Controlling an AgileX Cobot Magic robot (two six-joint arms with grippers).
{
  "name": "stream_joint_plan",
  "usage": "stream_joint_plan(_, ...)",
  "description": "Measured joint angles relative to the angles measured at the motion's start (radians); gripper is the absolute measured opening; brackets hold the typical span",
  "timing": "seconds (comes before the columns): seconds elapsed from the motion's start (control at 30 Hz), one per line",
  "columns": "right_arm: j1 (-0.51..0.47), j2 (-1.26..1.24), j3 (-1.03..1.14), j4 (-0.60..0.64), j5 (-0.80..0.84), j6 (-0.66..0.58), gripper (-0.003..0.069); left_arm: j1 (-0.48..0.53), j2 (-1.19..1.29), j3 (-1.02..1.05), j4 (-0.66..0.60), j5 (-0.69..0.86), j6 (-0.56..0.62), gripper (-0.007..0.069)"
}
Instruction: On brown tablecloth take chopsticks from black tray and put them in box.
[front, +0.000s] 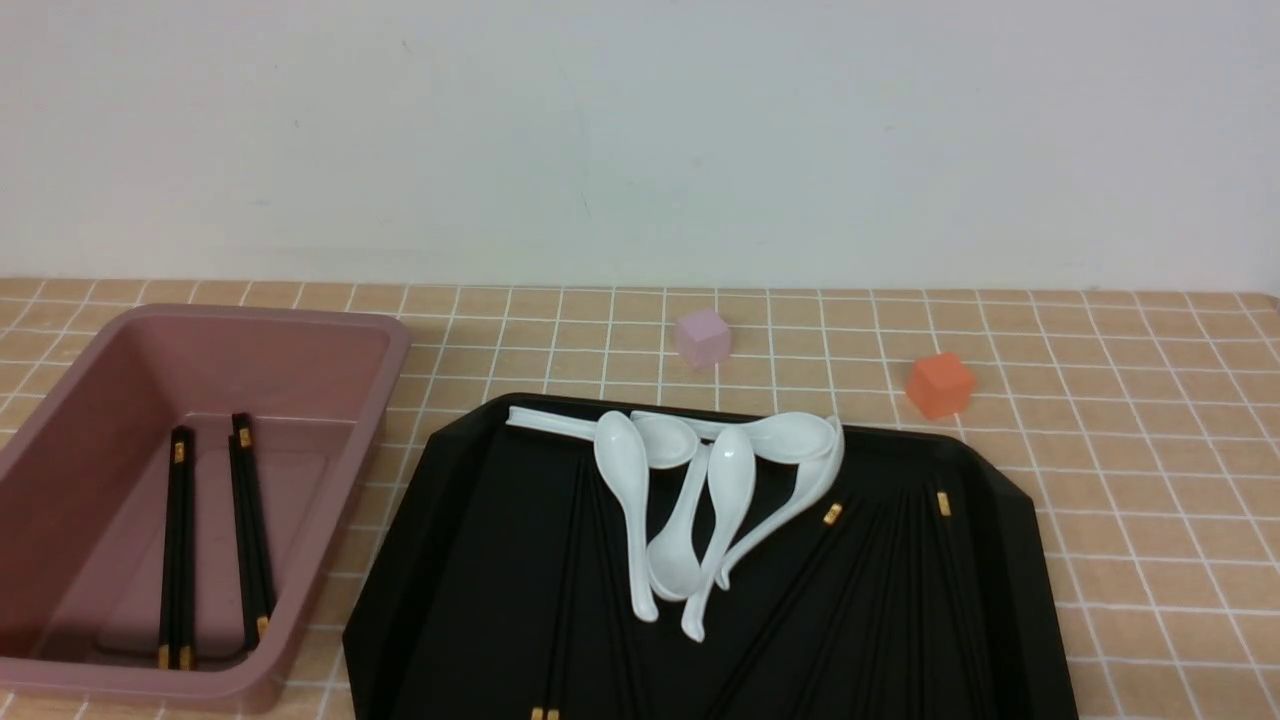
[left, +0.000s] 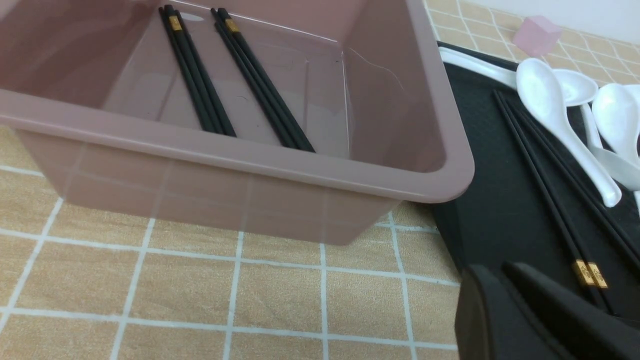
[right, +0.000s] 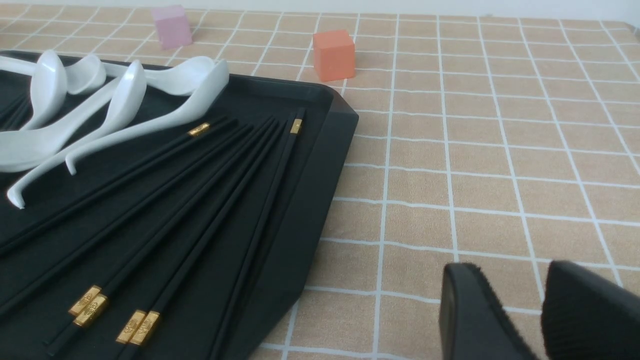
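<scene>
The pink box (front: 395, 345) stands at the left on the brown tablecloth (front: 1150, 450). Two bundles of black chopsticks (front: 178, 545) lie inside it, also seen in the left wrist view (left: 200, 85). The black tray (front: 500, 560) sits in the middle with several more chopsticks (front: 832, 514) fanned on its right part and two pairs (left: 550, 200) on its left part. No gripper shows in the front view. My left gripper (left: 492, 270) is shut and empty, low over the tray's near left edge beside the box (left: 250, 155). My right gripper (right: 505, 272) is open and empty over the cloth, right of the tray (right: 300, 210).
Several white soup spoons (front: 700, 480) lie piled in the tray's far middle, partly over some chopsticks. A small pink cube (front: 702, 337) and an orange cube (front: 940, 384) stand on the cloth behind the tray. A pale wall closes the back.
</scene>
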Motion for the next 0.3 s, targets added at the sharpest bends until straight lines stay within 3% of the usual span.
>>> stream_joint_plan(0.3,0.000,0.000,0.000,0.000,0.000,0.000,0.0240,0.000,0.000,0.000,0.000,0.000,0.000,0.0050)
